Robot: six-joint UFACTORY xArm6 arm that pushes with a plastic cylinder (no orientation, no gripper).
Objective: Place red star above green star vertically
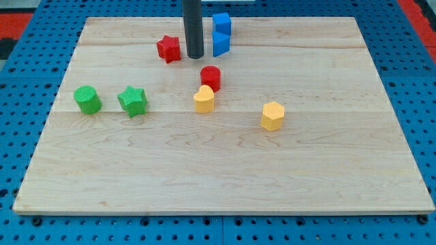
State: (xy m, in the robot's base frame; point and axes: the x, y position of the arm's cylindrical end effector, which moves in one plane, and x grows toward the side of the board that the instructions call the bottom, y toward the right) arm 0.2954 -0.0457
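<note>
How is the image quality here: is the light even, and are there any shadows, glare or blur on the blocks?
In the camera view the light is soft and even, with no glare on the wooden board. The red star, the green star and my tip, just to the right of the red star, look sharp, with only faint, short shadows. The board's edges narrow toward the view's top, from perspective.

Pale wooden board (225, 177), blue perforated base (13, 136) around it, even light
</note>
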